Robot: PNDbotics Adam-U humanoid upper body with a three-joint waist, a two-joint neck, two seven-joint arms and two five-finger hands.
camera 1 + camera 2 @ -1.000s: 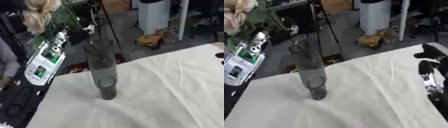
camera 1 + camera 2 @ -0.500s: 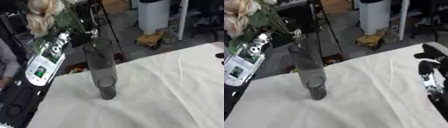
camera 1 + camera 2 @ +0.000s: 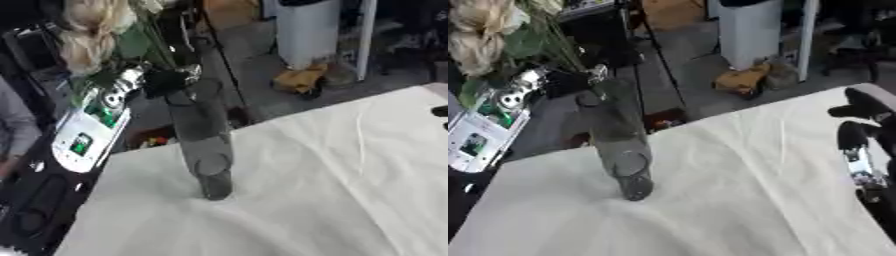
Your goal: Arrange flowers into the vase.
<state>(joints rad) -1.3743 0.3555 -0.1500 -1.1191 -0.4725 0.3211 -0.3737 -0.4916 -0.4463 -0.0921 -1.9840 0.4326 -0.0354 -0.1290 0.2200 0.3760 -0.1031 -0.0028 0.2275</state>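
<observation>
A tall clear glass vase (image 3: pixel 206 150) stands upright on the white tablecloth (image 3: pixel 315 190), left of centre. Above its mouth my left hand (image 3: pixel 163 81) comes in from the left, shut on a bunch of cream flowers (image 3: pixel 88 31) with green leaves. The blooms lean up and to the left, and the stems' lower ends sit at the vase's rim; whether they are inside I cannot tell. My right hand (image 3: pixel 857 134) hovers over the table's right side, fingers up and relaxed, holding nothing.
The table's far edge runs diagonally behind the vase. Off the left side is my left arm's white housing with a green screen (image 3: pixel 88 136). On the floor beyond are a white bin (image 3: pixel 307 31), a yellow object (image 3: pixel 300 80) and a thin dark stand leg.
My left hand has carried the flowers to the right and slightly down, bringing the stems to the vase's mouth. The vase and the right hand have stayed put.
</observation>
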